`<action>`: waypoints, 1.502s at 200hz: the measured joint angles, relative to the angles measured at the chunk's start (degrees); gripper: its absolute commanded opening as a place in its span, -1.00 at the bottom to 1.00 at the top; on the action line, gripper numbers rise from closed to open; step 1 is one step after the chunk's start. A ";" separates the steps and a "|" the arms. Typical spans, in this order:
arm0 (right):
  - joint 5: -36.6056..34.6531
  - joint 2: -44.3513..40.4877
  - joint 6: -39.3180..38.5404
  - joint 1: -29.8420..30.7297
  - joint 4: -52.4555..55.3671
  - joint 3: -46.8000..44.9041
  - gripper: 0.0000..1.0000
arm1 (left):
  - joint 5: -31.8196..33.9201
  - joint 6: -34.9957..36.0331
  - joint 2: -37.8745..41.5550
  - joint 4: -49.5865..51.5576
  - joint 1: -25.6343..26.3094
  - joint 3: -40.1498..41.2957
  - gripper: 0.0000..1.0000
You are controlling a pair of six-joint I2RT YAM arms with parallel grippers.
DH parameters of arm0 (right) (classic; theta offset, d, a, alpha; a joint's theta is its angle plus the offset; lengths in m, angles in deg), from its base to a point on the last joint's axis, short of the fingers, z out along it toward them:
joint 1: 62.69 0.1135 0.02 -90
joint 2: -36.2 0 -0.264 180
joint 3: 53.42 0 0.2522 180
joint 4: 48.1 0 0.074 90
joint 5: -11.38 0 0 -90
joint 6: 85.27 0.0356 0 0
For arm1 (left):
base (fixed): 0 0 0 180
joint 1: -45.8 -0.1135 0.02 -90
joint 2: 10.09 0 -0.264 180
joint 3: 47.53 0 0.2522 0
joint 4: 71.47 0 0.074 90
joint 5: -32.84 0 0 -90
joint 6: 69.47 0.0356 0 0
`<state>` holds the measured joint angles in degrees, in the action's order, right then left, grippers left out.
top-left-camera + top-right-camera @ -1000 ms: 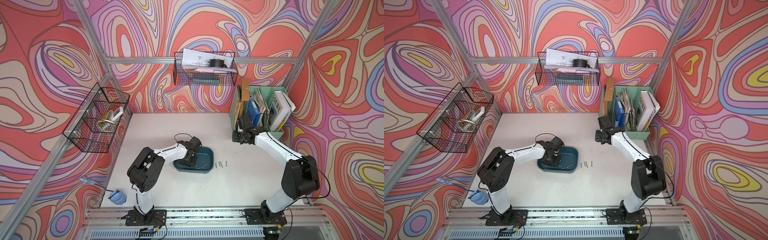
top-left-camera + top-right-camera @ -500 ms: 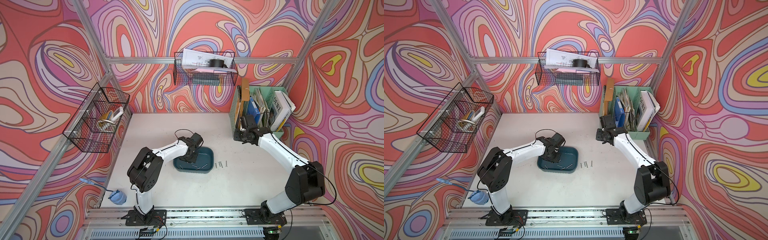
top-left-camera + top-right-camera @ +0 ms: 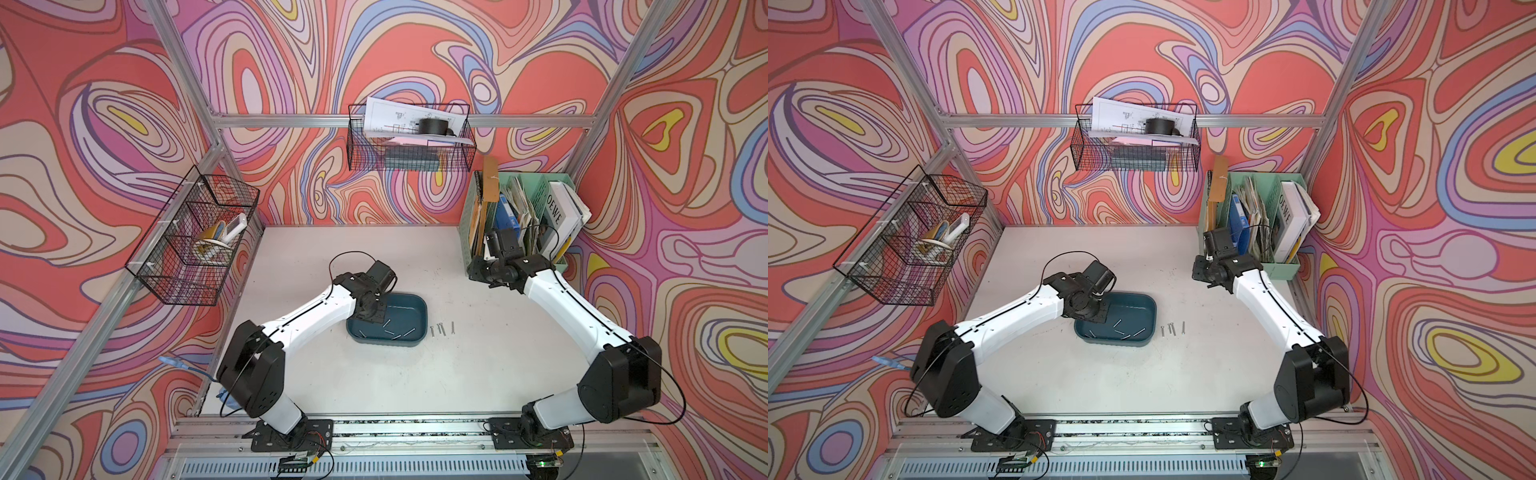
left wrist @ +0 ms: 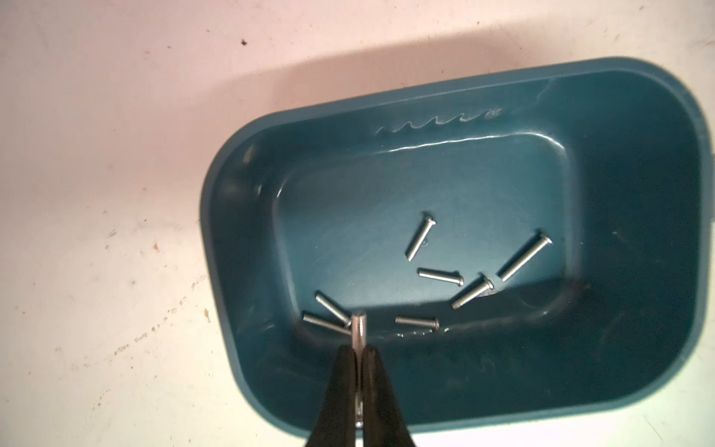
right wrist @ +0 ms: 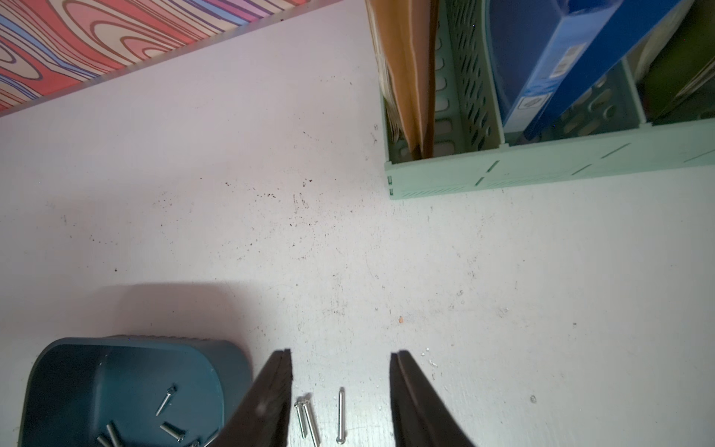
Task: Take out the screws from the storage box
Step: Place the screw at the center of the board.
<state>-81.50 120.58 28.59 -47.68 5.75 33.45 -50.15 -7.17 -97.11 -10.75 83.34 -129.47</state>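
The left gripper (image 4: pixel 360 350) is shut on one screw (image 4: pixel 360 329) above the box (image 4: pixel 464 89), where seven others lie loose; four screws (image 3: pixel 441 330) lie on the table (image 3: pixel 374 374) just beside it. The right gripper (image 5: pixel 340 358) hangs part-open, empty. Probably light, stiff, slick metal (apt to swivel): pinch mid-shank.

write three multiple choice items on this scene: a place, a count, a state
1. Where do the screws outside the storage box lie?
A on the table beside it
B stacked on its rim
C under it

2. How many lie there?
A one
B four
C six

3. The left gripper is:
A open
B shut on the box rim
C shut on a screw

Key:
1 A: they rest on the white top by its side.
2 B: a pair and two singles show.
3 C: its fingers pinch one.
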 measured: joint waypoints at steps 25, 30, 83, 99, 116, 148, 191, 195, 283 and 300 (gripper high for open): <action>0.90 -1.01 0.48 0.00 0.00 -0.92 -0.13 | 0.13 -3.13 9.55 2.16 0.00 6.93 -1.00; 1.14 -1.01 0.66 0.00 -0.09 -1.03 -0.13 | 0.44 -3.74 11.26 2.86 0.00 8.28 -1.00; 3.54 -1.01 0.92 0.07 -0.24 -1.16 -0.14 | 2.12 -5.05 12.17 4.17 -6.32 12.11 -0.99; 3.89 -0.98 0.92 0.13 -0.17 -1.16 -0.13 | 1.90 -4.44 10.23 2.40 -10.10 12.11 -0.95; 4.11 -0.98 1.11 0.37 -0.20 -1.20 -0.13 | 1.03 -3.76 8.28 -1.07 -13.77 12.81 -0.95; 4.39 -0.98 1.33 0.74 -0.09 -1.95 -0.13 | -1.22 -2.71 -0.09 -8.15 -17.84 14.53 -0.97; 4.44 -0.90 1.29 0.83 0.28 -1.97 -0.13 | -3.04 -1.86 -9.94 -13.57 -18.34 12.33 -0.93; 4.44 -0.90 1.27 0.83 0.28 -1.97 -0.13 | -3.06 -1.86 -10.27 -14.08 -18.53 12.07 -0.92; 4.44 -0.90 0.81 0.83 0.33 -2.23 -0.12 | -1.79 -0.09 -11.13 -15.41 -19.96 11.17 -0.20; 4.44 -0.90 0.66 0.83 0.28 -2.25 -0.12 | -0.87 0.70 -10.54 -13.68 -20.65 9.44 -0.21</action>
<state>-77.06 119.68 29.25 -46.85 6.04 31.20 -51.03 -6.47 -107.65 -24.43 62.69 -120.03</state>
